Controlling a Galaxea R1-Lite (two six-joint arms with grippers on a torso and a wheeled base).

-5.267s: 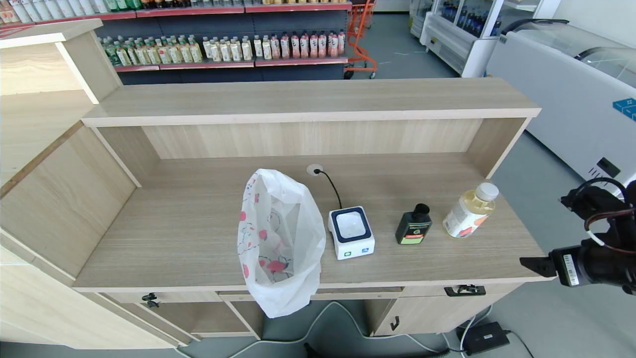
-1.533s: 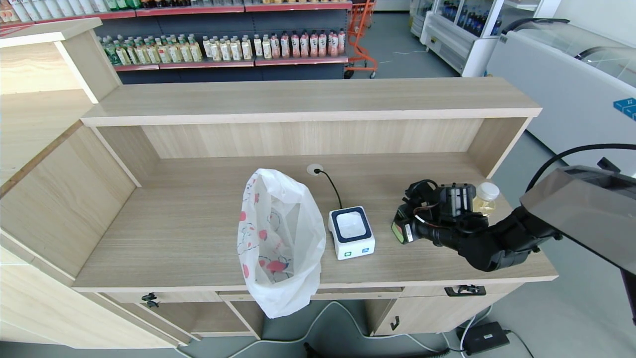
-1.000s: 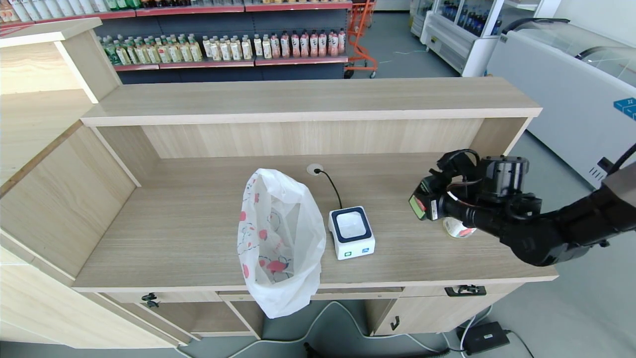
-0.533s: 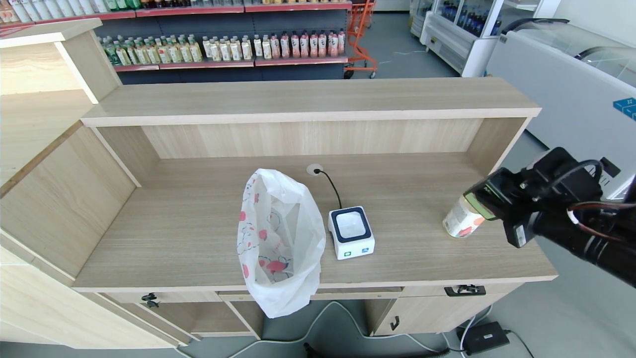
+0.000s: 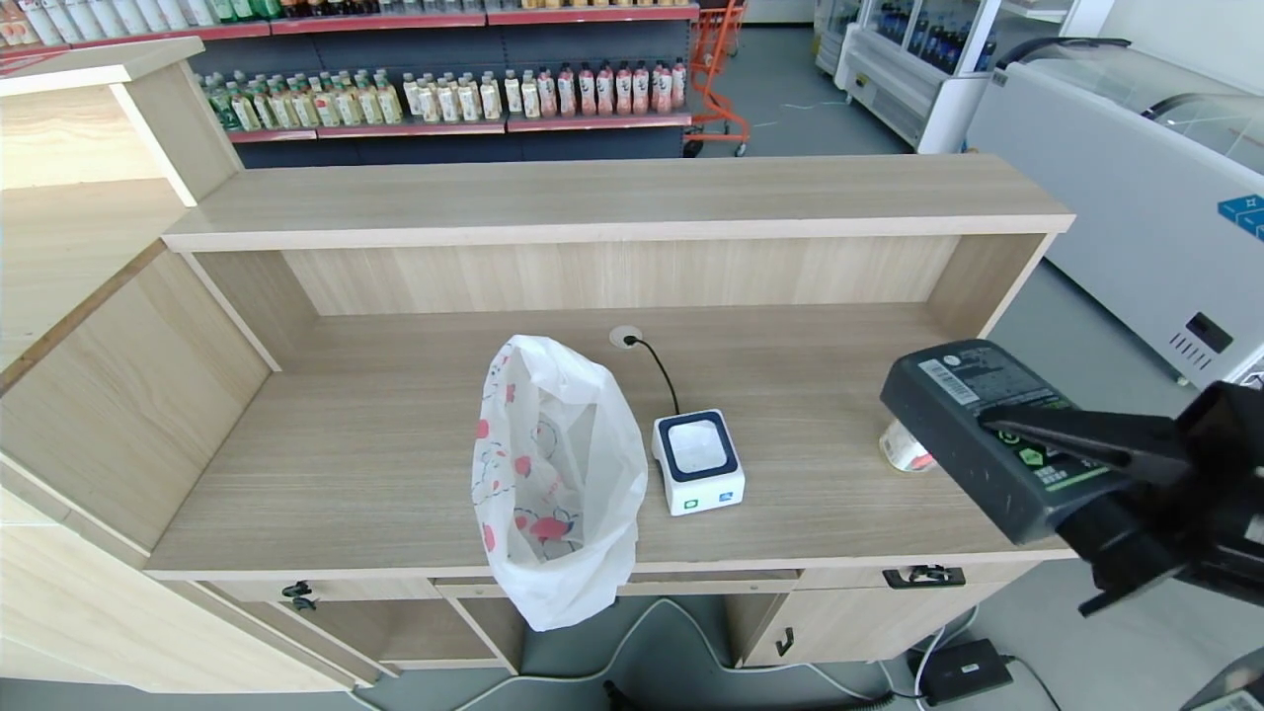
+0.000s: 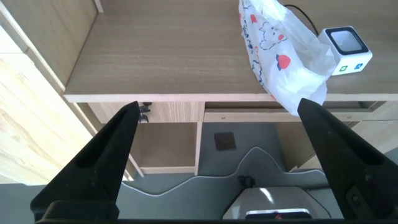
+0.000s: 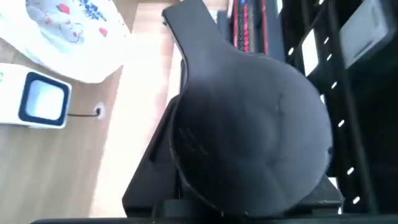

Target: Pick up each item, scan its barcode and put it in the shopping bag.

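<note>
My right gripper (image 5: 1052, 456) is shut on the dark bottle (image 5: 973, 415), held in the air off the counter's right front, with its labelled base turned up and to the left. In the right wrist view the dark bottle (image 7: 249, 124) is seen from its cap end. A yellow drink bottle (image 5: 901, 450) stands on the counter, mostly hidden behind the held bottle. The white scanner (image 5: 696, 460) sits mid-counter with the open shopping bag (image 5: 558, 474) on its left. My left gripper (image 6: 217, 162) hangs open in front of the counter's front edge, with the shopping bag (image 6: 280, 50) and scanner (image 6: 348, 46) beyond it.
A black cable (image 5: 657, 370) runs from the scanner to a hole in the wooden counter (image 5: 375, 464). A raised back wall and top ledge (image 5: 612, 197) close the far side. Drawers and cables lie below the front edge.
My right arm reached in, closed on the dark bottle, lifted it off the counter and carried it right and toward the camera. The yellow bottle stayed put.
</note>
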